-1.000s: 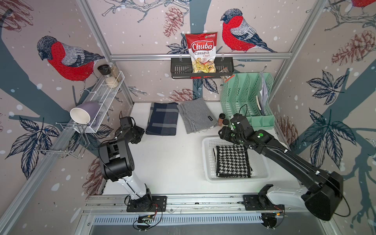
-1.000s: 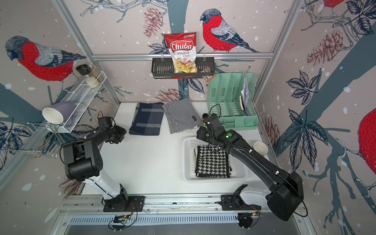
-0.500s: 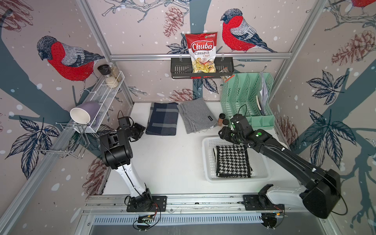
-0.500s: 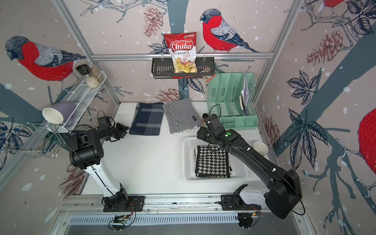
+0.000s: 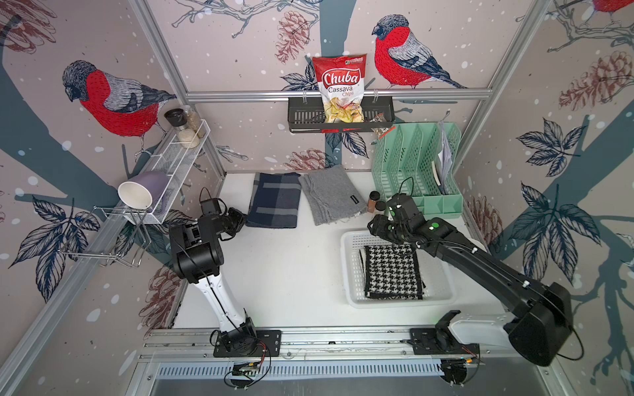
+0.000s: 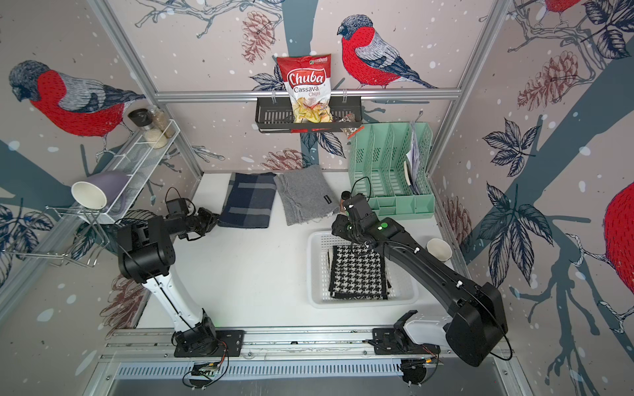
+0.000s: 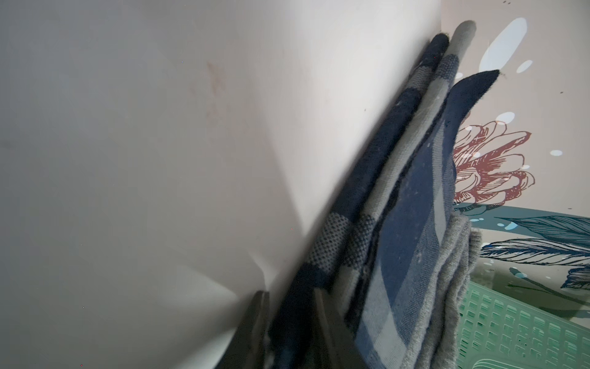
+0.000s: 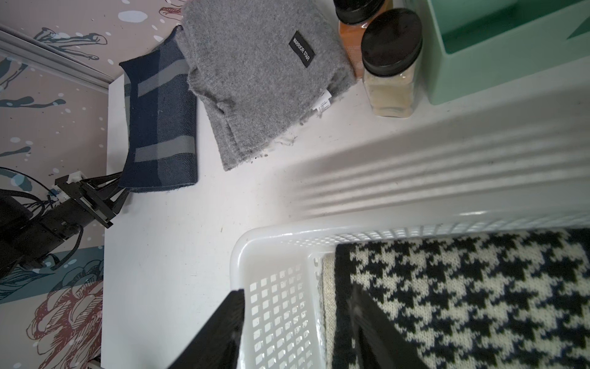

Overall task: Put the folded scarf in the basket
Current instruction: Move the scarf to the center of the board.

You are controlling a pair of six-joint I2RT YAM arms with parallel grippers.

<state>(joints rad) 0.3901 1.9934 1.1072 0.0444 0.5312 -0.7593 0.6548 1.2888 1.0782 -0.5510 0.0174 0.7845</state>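
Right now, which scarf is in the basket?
The black-and-white houndstooth scarf lies inside the basket. The navy scarf and grey scarf lie outside it, on the table.

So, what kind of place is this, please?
Probably a staged robot test cell, not a real home: aluminium frame with bird wallpaper, two arms bolted to a front rail, household props like folded scarves.

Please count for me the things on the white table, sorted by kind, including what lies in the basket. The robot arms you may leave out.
Folded scarves: 3 (houndstooth, navy checked, grey)
White basket: 1
Spice jars: 2
Mint-green file organiser: 1
Paper cup: 1
Total: 8
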